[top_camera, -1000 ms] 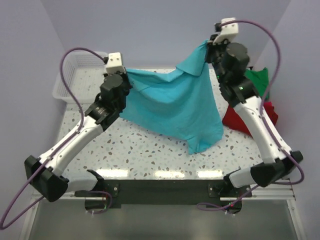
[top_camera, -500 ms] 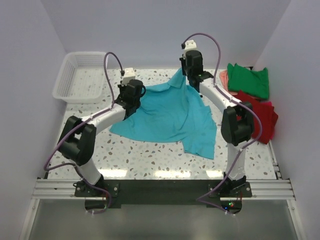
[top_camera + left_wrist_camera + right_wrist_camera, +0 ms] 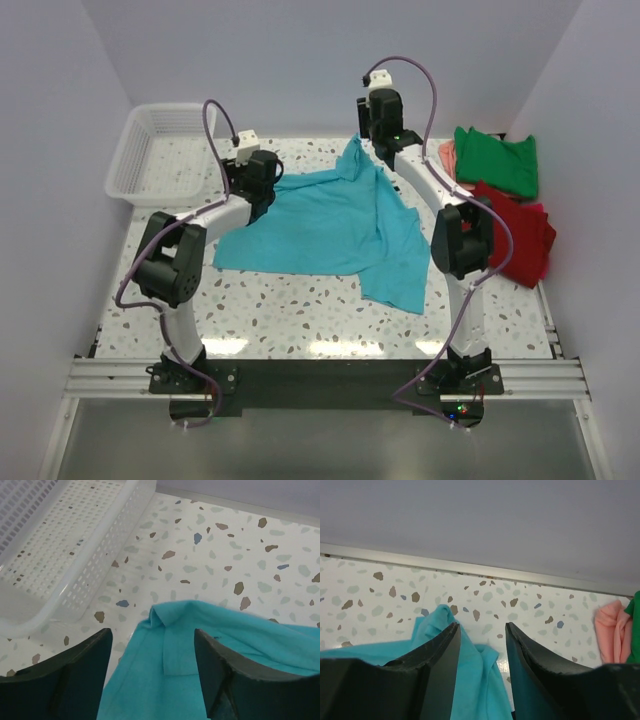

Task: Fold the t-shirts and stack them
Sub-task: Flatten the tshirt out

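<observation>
Spreading step: turquoise t-shirt (image 3: pixel 335 225) lay spread at frame centre.
Left gripper (image 3: pixel 152 642) and right gripper (image 3: pixel 481 632) had fingers apart, clamping nothing; folding next likely required regripping an edge.

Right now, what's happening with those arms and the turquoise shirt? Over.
Left end effector and right end effector both open. Turquoise t-shirt spread on table, rumpled, unfolded. Basket left, green shirt and red shirt right, none touching it.

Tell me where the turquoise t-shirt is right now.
In the top view the turquoise t-shirt lies spread mid-table, with the white basket at its far left and the red t-shirt on its right.
</observation>
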